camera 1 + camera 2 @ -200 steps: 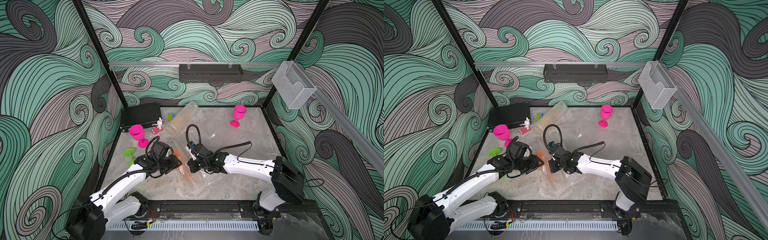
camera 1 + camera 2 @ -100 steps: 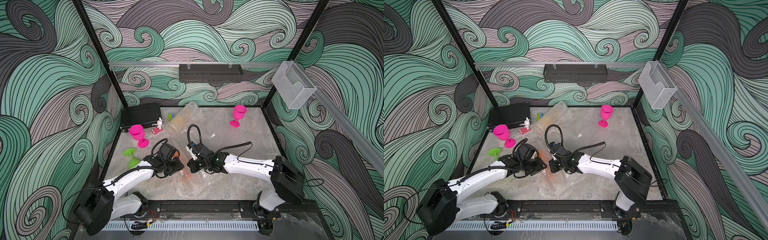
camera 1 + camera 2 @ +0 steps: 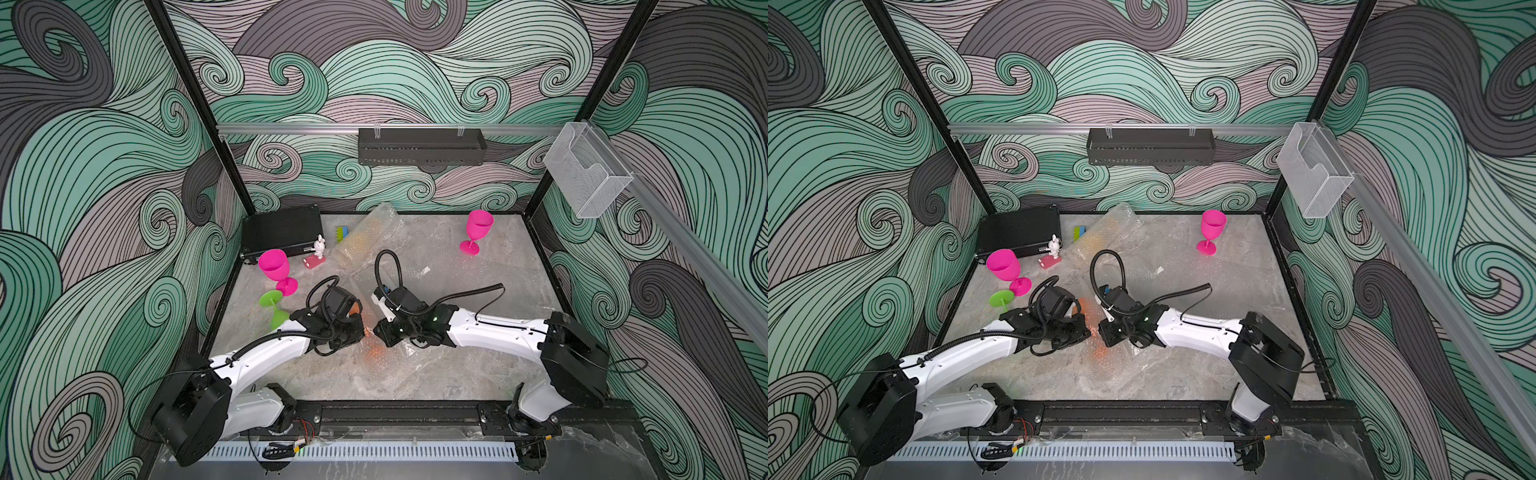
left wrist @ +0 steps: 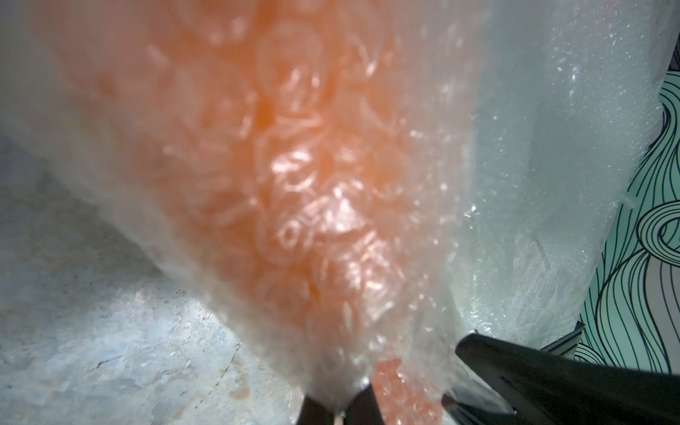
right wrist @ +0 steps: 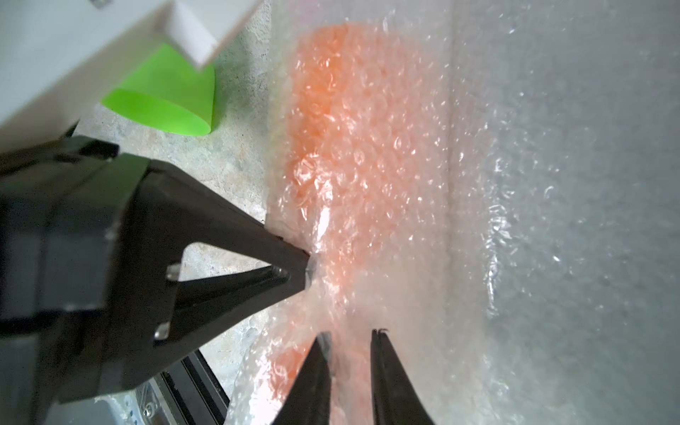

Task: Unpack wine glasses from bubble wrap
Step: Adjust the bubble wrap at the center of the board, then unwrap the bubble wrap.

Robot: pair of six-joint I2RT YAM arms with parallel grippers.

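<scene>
The orange goblet point(image 5: 331, 121) lies on its side inside a sleeve of bubble wrap point(image 5: 515, 191) near the middle of the table point(image 3: 478, 374), a little toward the front edge. A claw stands at it from each side.

The left gripper point(image 5: 308, 265) has its tips pressed together on the edge of the wrap, pinching a fold of film just beside the orange shape. In the left wrist view the same pinch shows as two black tips meeting on the plastic, with the goblet's blurred orange body beyond them. The right gripper point(image 5: 350, 333) has its fingers point(image 5: 312, 379) slightly spread, and wrap and orange colour show in the gap. Whether the pads press the film cannot be told. In both top views the two wrists nearly meet above the bundle and hide most of it.

A lime green goblet point(image 3: 272, 309) lies on its side near the left edge, its cup partly under the left arm. A magenta goblet point(image 3: 274, 266) stands just behind it, their feet close together. A second magenta goblet point(image 3: 478, 228) stands upright near the far right corner, well apart.

At the far edge rests another wrapped bundle point(image 3: 365, 237). A flat sheet point(image 3: 436, 270) of wrap is spread between it and the grippers. A black case point(image 3: 282, 235) sits in the far left corner, with a rabbit figurine point(image 3: 318, 249) and a green-and-blue block point(image 3: 340, 235) beside it.
</scene>
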